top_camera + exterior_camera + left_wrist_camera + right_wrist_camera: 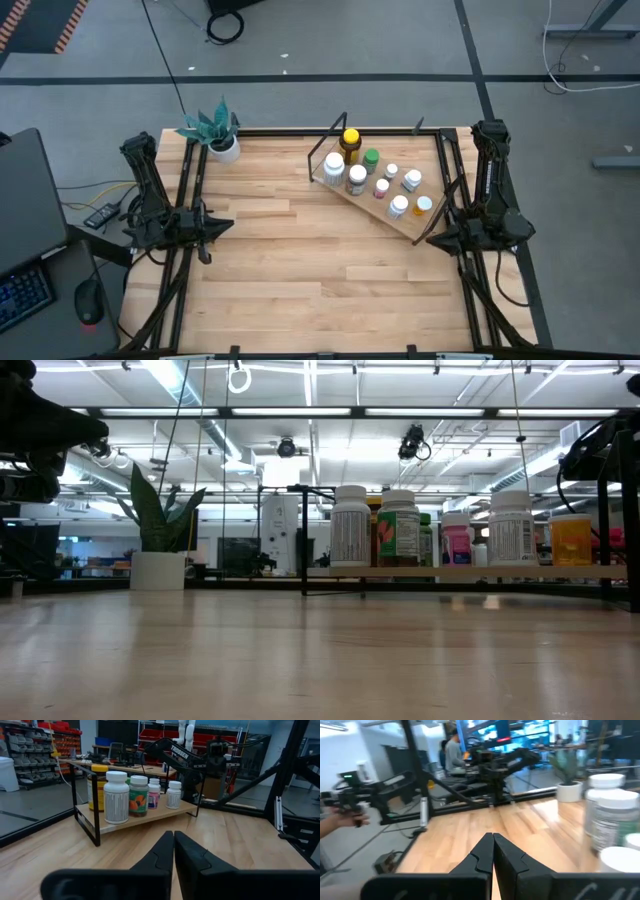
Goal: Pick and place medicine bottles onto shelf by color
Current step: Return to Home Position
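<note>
Several medicine bottles (372, 176) stand upright on the shelf (400, 222), a light-wood board in a black wire frame at the table's far right. An amber bottle with a yellow cap (350, 138) stands at its far end, a green-capped one (371, 158) beside it, a pinkish one (381, 187) among white-capped ones. In the left wrist view the bottles (116, 796) stand in a row on the shelf (150, 818). My left gripper (173, 836) is shut and empty at the table's left edge (207, 228). My right gripper (493, 837) is shut and empty at the right edge (435, 240), near the shelf.
A white pot with a green plant (222, 140) stands at the table's far left corner. Bare wooden tabletop (320, 270) lies between the two arms. Black frame rails run along the table's left and right sides. People show in the room beyond, in the right wrist view (452, 750).
</note>
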